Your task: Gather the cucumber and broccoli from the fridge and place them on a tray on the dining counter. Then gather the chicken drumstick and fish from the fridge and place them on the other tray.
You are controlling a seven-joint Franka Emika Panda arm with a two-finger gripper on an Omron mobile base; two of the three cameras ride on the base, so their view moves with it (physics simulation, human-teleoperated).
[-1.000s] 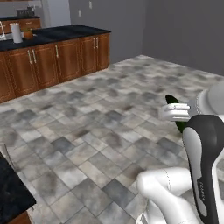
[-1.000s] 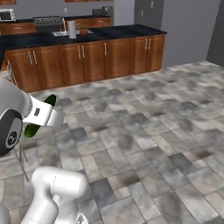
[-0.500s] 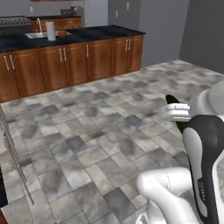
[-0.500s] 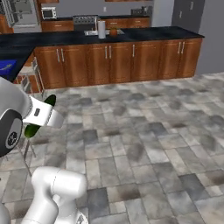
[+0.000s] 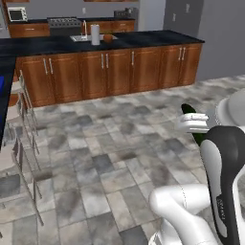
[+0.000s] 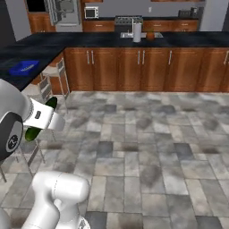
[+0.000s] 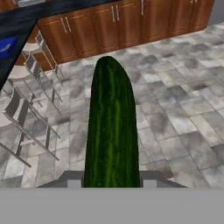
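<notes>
Here the jaws pinch the cucumber (image 7: 111,127) around its middle, one on each side, and it runs straight out between them above the tiled floor (image 7: 175,113). Stools (image 7: 30,109) stand further off beside the bench (image 7: 13,30). Beyond, brown cabinets (image 5: 119,69) line the far wall.

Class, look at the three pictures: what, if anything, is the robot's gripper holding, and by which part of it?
The gripper holds the cucumber, clamped around its middle; its two ends jut out on opposite sides of the fingers.
</notes>
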